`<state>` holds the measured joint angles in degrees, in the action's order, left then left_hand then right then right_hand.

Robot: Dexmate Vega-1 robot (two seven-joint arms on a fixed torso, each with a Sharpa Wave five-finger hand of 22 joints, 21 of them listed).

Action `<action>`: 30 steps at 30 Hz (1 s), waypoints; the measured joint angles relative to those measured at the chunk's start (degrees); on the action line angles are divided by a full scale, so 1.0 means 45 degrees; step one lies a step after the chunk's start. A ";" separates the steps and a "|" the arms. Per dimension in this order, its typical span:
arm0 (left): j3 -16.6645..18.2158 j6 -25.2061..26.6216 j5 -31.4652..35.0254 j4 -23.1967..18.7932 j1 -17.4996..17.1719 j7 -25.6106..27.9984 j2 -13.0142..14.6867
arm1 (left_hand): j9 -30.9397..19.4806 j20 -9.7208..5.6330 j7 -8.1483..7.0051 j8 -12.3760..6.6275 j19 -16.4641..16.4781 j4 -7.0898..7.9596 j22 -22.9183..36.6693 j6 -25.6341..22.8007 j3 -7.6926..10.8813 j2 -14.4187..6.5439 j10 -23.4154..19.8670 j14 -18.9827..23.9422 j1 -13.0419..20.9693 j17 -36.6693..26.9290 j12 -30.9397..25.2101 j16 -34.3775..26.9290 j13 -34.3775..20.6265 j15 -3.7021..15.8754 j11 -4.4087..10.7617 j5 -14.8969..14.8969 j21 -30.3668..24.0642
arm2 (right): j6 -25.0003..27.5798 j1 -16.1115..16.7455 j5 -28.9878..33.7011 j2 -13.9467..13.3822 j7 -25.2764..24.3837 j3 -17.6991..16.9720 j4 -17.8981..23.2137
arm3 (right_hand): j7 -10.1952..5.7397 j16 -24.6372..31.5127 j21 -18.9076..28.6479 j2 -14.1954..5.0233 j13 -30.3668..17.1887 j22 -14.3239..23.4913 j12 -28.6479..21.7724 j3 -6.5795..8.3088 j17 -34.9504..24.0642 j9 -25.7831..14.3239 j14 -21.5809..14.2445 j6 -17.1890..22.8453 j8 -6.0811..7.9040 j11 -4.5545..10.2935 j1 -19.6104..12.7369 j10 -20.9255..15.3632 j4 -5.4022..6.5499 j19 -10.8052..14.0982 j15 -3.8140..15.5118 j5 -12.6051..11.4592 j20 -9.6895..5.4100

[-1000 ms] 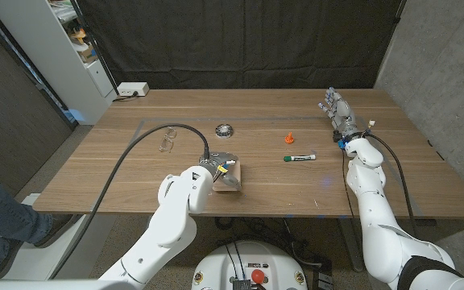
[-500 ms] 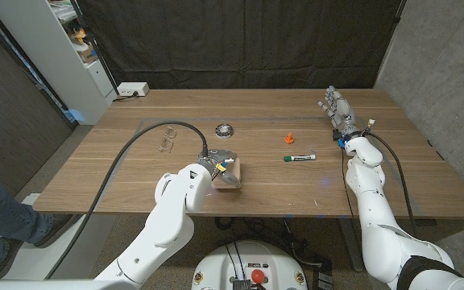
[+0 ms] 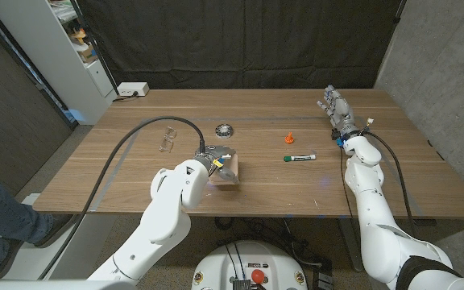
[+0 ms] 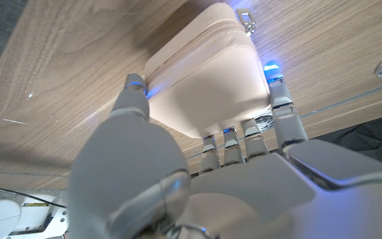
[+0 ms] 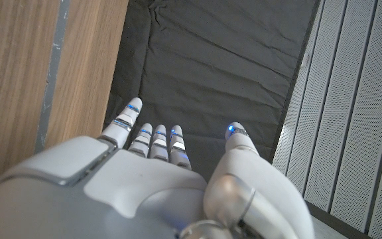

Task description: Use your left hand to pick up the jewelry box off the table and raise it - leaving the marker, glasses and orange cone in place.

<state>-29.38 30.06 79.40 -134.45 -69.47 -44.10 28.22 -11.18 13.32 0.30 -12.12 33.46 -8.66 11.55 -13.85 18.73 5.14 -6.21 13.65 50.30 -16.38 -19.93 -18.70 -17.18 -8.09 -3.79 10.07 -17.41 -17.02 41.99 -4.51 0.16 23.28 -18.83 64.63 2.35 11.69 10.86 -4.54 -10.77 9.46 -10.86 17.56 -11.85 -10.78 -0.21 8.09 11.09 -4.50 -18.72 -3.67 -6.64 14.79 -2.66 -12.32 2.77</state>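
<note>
The left hand (image 4: 197, 166) grips the jewelry box (image 4: 207, 79), thumb on one side and fingers (image 4: 280, 106) wrapped over the far edge. In the head view the box (image 3: 227, 175) lies near the counter (image 3: 296, 185)'s front edge. The grasp looks made, the raise under way. The marker (image 3: 300, 158), glasses (image 3: 167, 139) and orange cone (image 3: 289, 137) sit well apart. The right hand (image 3: 334, 108) holds nothing, fingers apart.

Head view: high, looking down over the table (image 3: 296, 181). Left wrist view: close above the table; shared wood surface.
</note>
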 measured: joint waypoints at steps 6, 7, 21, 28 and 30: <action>0.0151 -0.0103 -0.0089 -0.0107 0.0032 -0.0071 0.0067 | 0.0000 0.0001 0.0001 0.0048 0.0001 0.0000 0.0014 0.0001 0.0000 -0.0017 0.0000 -0.0001 -0.0017 0.0001 -0.0045 0.0000 0.0001 0.0000 0.0000 -0.0011 0.0000 | 0.0022 -0.0047 0.0038 0.0038 -0.0084 0.0043 0.0003 | 0.0000 0.0000 0.0000 0.0000 0.0000 0.0000 0.0000 0.0000 0.0000 -0.0001 0.0000 0.0000 0.0000 0.0000 0.0000 0.0000 0.0000 0.0000 0.0001 0.0000 0.0000; 0.0185 -0.0116 -0.0122 -0.0122 0.0035 -0.0071 0.0080 | 0.0000 0.0001 0.0001 0.0049 0.0001 0.0000 0.0014 0.0001 0.0000 -0.0017 0.0000 -0.0001 -0.0017 0.0001 -0.0045 0.0001 0.0000 0.0000 0.0000 -0.0013 0.0000 | 0.0025 -0.0047 0.0044 0.0038 -0.0096 0.0043 0.0003 | 0.0000 0.0000 0.0000 0.0000 0.0000 0.0000 0.0000 0.0000 0.0000 0.0000 0.0000 0.0000 0.0000 0.0000 0.0000 0.0000 0.0000 0.0000 0.0000 0.0000 0.0000; 0.0440 -0.0298 -0.0479 -0.0212 0.0153 0.0021 0.0244 | 0.0006 0.0021 0.0004 -0.0005 0.0022 -0.0001 0.0012 0.0004 -0.0002 -0.0016 -0.0068 -0.0004 -0.0016 0.0003 -0.0045 -0.0085 -0.0059 0.0001 -0.0068 0.0086 0.0000 | 0.0077 -0.0054 0.0107 0.0076 -0.0269 0.0061 0.0100 | 0.0000 0.0000 0.0000 0.0000 0.0000 0.0000 0.0000 0.0000 0.0000 0.0000 0.0001 0.0000 0.0000 0.0000 0.0000 0.0000 0.0000 0.0000 0.0001 0.0000 -0.0001; 0.0567 -0.0385 -0.0649 -0.0285 0.0208 0.0111 0.0364 | 0.0012 0.0022 0.0005 -0.0005 0.0024 -0.0002 0.0011 0.0005 -0.0003 -0.0013 -0.0068 0.0063 -0.0013 0.0003 -0.0066 -0.0084 -0.0119 -0.0063 -0.0068 0.0085 0.0000 | 0.0093 -0.0054 0.0132 0.0108 -0.0343 0.0085 0.0176 | 0.0000 0.0000 0.0000 0.0000 0.0000 0.0000 0.0000 0.0000 0.0000 0.0000 0.0001 0.0000 0.0000 0.0000 0.0000 0.0000 0.0001 -0.0001 0.0001 0.0000 -0.0001; 0.0606 -0.0385 -0.0666 -0.0307 0.0210 0.0119 0.0395 | 0.0013 0.0023 0.0005 -0.0005 0.0025 -0.0002 0.0011 0.0005 -0.0003 -0.0012 -0.0067 0.0086 -0.0012 0.0003 -0.0094 -0.0130 -0.0120 -0.0041 -0.0069 0.0085 0.0000 | 0.0097 -0.0054 0.0135 0.0111 -0.0356 0.0087 0.0182 | 0.0000 0.0000 0.0000 0.0000 0.0000 0.0000 0.0000 0.0001 0.0000 0.0000 0.0001 0.0000 0.0000 0.0000 0.0000 0.0000 0.0001 0.0000 0.0001 0.0000 -0.0001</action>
<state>-26.65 28.33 76.41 -135.83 -68.53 -43.56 30.00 -11.12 13.42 0.32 -12.14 33.57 -8.67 11.60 -13.83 18.71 5.09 -6.52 14.04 50.25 -16.37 -20.35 -19.29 -17.72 -8.27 -4.10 10.46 -17.41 -16.58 41.75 -3.90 0.66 21.68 -18.44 65.46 2.35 11.69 10.86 -4.54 -10.77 9.46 -10.86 17.56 -11.85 -10.78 -0.21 8.09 11.09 -4.50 -18.72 -3.67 -6.64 14.78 -2.66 -12.32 2.77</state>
